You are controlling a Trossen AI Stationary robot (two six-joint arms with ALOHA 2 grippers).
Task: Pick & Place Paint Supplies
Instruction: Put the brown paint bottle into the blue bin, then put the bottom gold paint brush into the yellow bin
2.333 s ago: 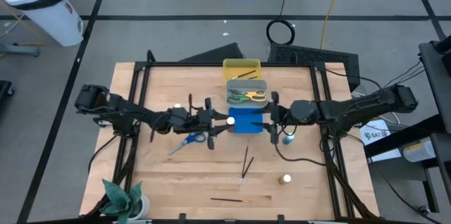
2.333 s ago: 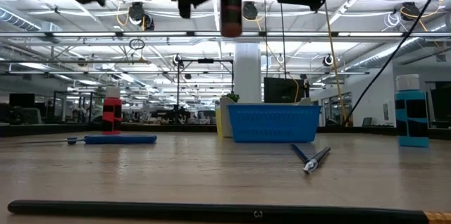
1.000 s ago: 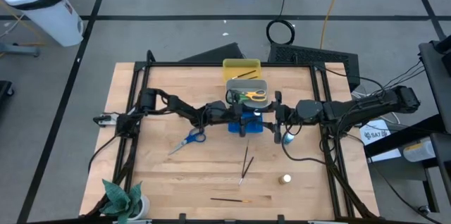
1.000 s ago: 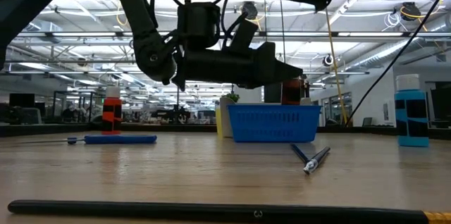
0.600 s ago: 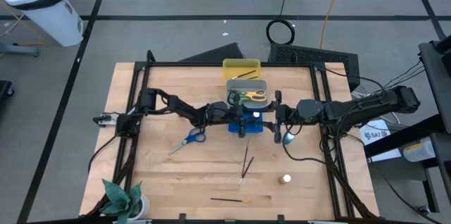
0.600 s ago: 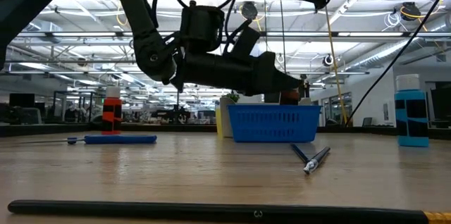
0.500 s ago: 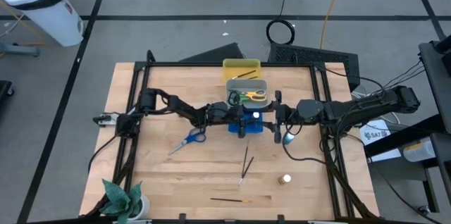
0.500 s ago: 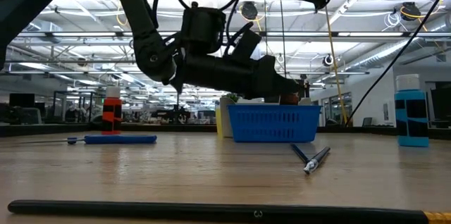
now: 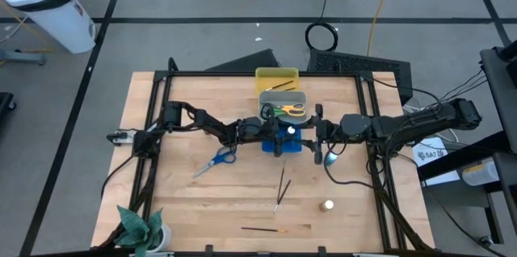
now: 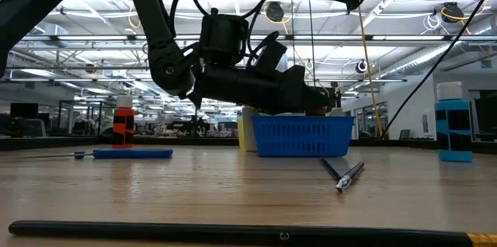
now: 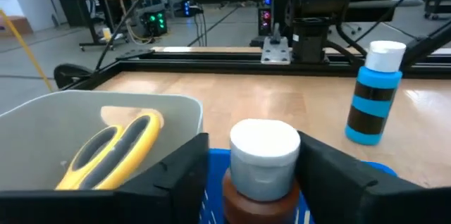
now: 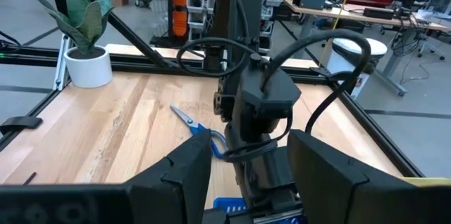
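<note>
My left gripper (image 9: pixel 284 134) reaches from the table's left over the blue tray (image 9: pixel 283 145) and is opening around the brown paint bottle (image 11: pixel 262 155), which has a white cap. In the low view the left gripper (image 10: pixel 311 98) hangs just above the blue tray's rim (image 10: pixel 299 120). My right gripper (image 9: pixel 314 140) hovers open at the tray's right side. The blue bottle (image 9: pixel 329 159) and the whitish bottle (image 9: pixel 327 206) stand on the table. The blue scissors (image 9: pixel 216 160) lie flat, left of the tray. Two brushes (image 9: pixel 281 189) lie near the front. My left gripper has the brown bottle between its two opening fingers (image 11: pixel 180 175), on the body (image 11: pixel 259 194) just below the white cap (image 11: pixel 264 145). The fingers come from the table's left, slanting slightly down. The bottle stays upright; the tray wall hides its base.
The grey tray (image 9: pixel 283 103) holds yellow and green scissors, and the yellow tray (image 9: pixel 277 77) behind it holds a brush. A red bottle (image 10: pixel 123 123) stands at far left in the low view. A plant (image 9: pixel 141 229) sits at the near left corner. A long brush (image 9: pixel 265 229) lies near the front edge.
My left gripper, which earlier carried the brown bottle rightward from the table's left, has sunk a little over the blue tray in the last second. The bottle now shows lower behind the tray's rim. My right arm has kept still.
</note>
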